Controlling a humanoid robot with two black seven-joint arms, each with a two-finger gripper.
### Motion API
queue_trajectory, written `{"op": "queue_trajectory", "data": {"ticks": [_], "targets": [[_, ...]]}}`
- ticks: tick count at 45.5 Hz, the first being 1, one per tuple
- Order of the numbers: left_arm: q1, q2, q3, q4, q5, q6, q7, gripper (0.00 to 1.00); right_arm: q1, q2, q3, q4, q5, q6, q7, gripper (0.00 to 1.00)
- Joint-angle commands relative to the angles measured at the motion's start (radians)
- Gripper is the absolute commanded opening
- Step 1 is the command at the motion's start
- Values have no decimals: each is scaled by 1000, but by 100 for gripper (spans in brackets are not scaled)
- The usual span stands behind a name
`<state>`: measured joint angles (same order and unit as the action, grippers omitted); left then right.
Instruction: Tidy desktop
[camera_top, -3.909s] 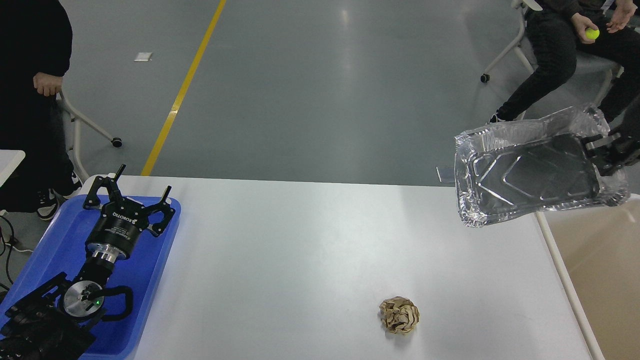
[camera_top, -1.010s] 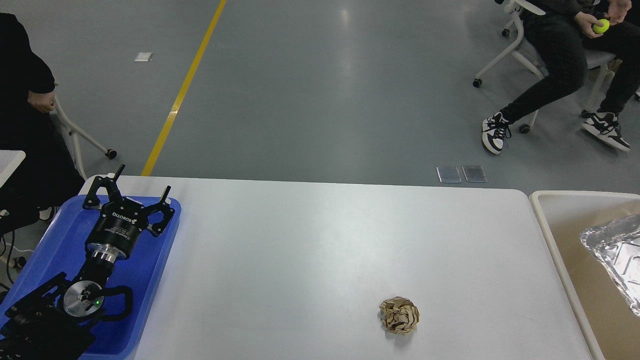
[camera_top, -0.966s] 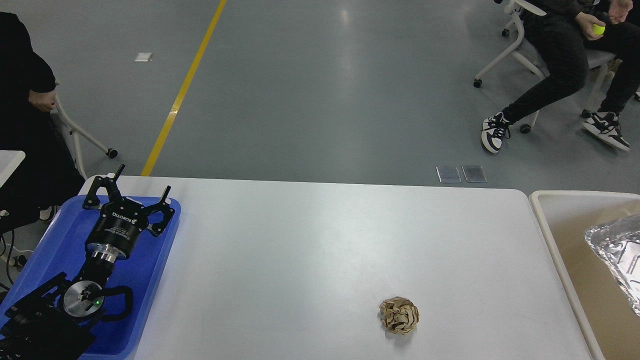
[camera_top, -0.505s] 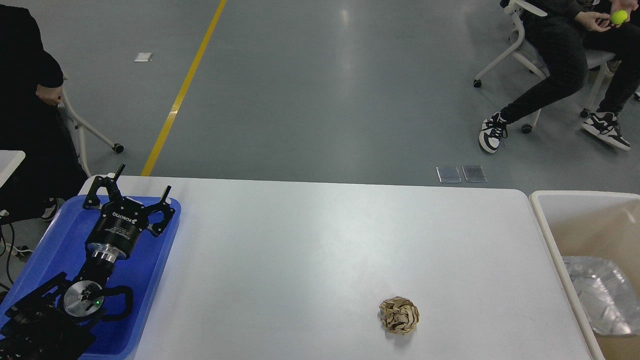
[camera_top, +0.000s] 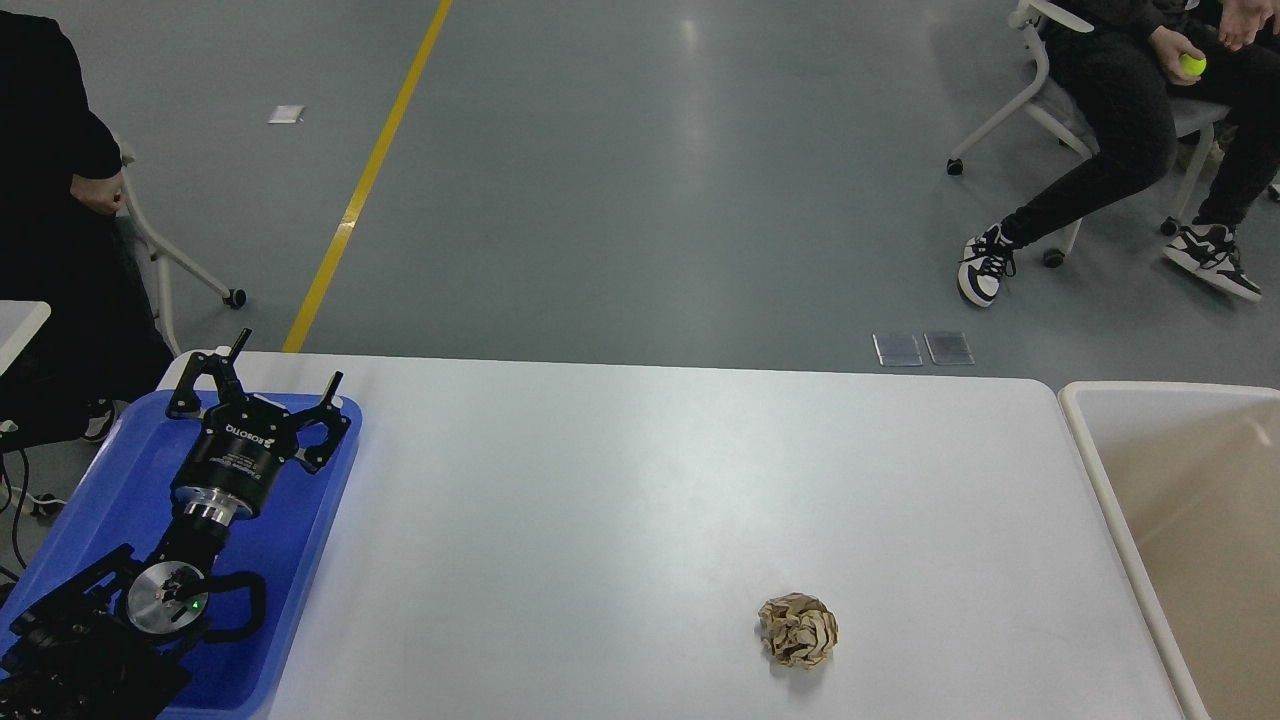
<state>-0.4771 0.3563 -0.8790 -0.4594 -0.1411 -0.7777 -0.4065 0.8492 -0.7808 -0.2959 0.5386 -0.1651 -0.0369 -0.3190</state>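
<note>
- The left gripper (camera_top: 285, 368) hung over the blue tray (camera_top: 100, 500) at the table's left end, fingers spread wide, holding nothing.
- The right gripper wasn't in frame.
- The white table (camera_top: 640, 480) filled the middle, with one crumpled paper ball (camera_top: 798, 630) near its front edge, and a beige bin (camera_top: 1090, 430) right beside it.

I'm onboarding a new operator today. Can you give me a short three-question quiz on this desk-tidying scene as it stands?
1. True or false: the crumpled paper ball lies inside the beige bin.
2. What does the left tool hover over? A) the blue tray B) the beige bin C) the paper ball
3. Fill in: the left tool's fingers are ____ (open/shut).

Key:
1. False; it lies on the desktop, near the front edge, apart from the bin.
2. A.
3. Open, holding nothing. The right tool is not in view.
</note>
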Motion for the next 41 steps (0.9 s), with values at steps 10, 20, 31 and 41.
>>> {"op": "queue_trajectory", "data": {"ticks": [10,20,31,41], "targets": [[0,0,0,-1,0,0,1,99,297,-31,-296,234,-217,15,-5,99],[-2,0,0,-1,2,0,1,99,401,-26,-333,276,-218,162,-6,100],[-2,0,0,-1,2,-2,1,99,557,-25,-402,288,-220,449,-8,100],[-2,0,0,-1,2,-2,1,99,740,69,-612,359,-221,630,-8,100]]}}
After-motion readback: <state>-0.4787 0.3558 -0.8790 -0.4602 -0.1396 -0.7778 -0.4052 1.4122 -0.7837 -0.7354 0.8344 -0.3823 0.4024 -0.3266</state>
